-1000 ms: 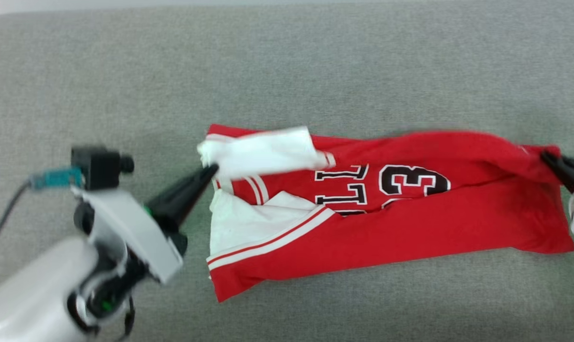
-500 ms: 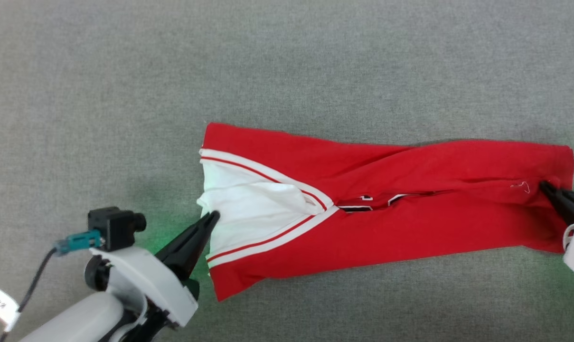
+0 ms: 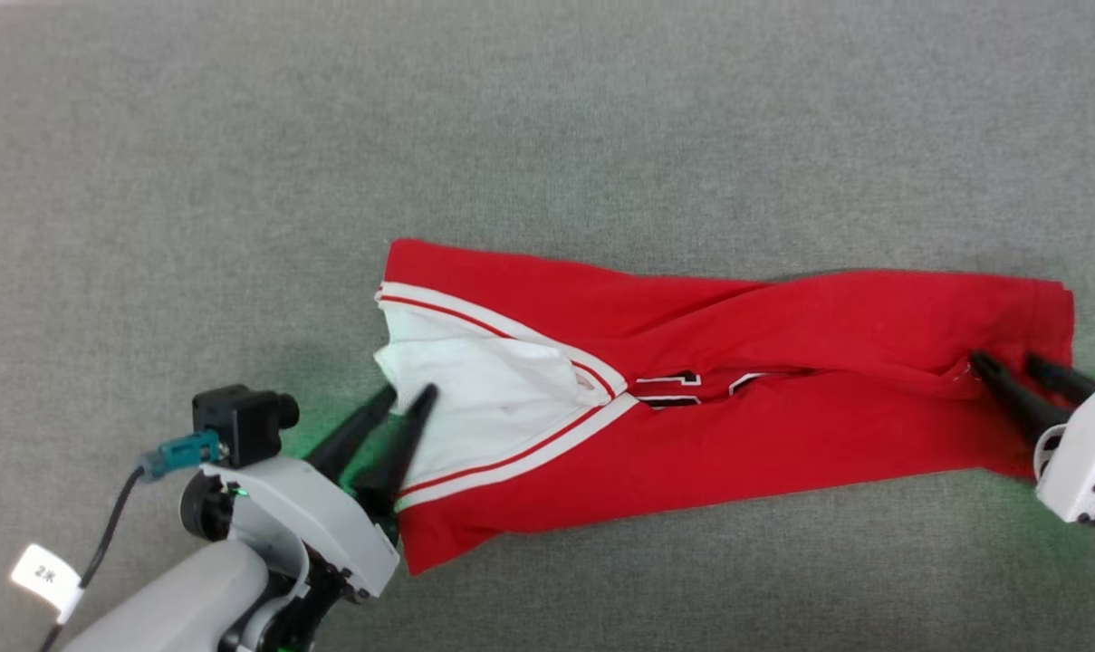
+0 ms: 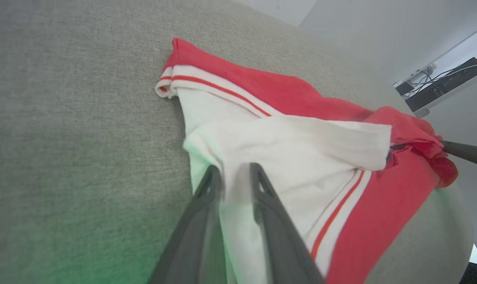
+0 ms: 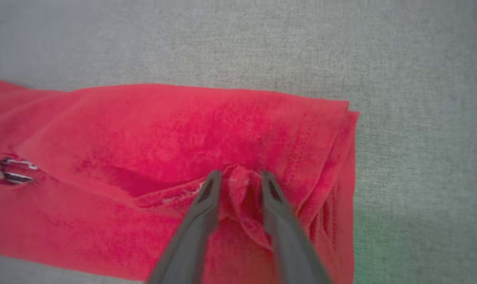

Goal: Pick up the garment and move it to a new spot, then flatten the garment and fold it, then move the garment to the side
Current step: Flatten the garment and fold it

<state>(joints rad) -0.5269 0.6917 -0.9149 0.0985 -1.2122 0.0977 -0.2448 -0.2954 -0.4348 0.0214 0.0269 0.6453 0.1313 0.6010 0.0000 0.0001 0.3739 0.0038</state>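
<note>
The garment point(image 3: 737, 426) lies as a long strip running left-right on the tabletop point(image 3: 601, 136), white sleeve end at the left claw point(image 3: 410, 390), hem end at the right claw point(image 3: 1005, 359). Both claws are spread open, just straddling cloth, looks like neither's clamping it

The shirt point(image 3: 737, 435) is lying on the surface point(image 3: 547, 136), stretching between our left gripper point(image 3: 409, 391) and our right gripper point(image 3: 1003, 359), an end touching each.

- Head view: high overhead, facing straight down on the grey fabric surface point(image 3: 601, 109); whole jersey point(image 3: 782, 453) in frame.
- Left wrist view: low, close, oblique across white sleeve point(image 4: 293, 157).
- Right wrist view: close, steep, above red hem point(image 5: 325, 130).
- All share the jersey.
</note>
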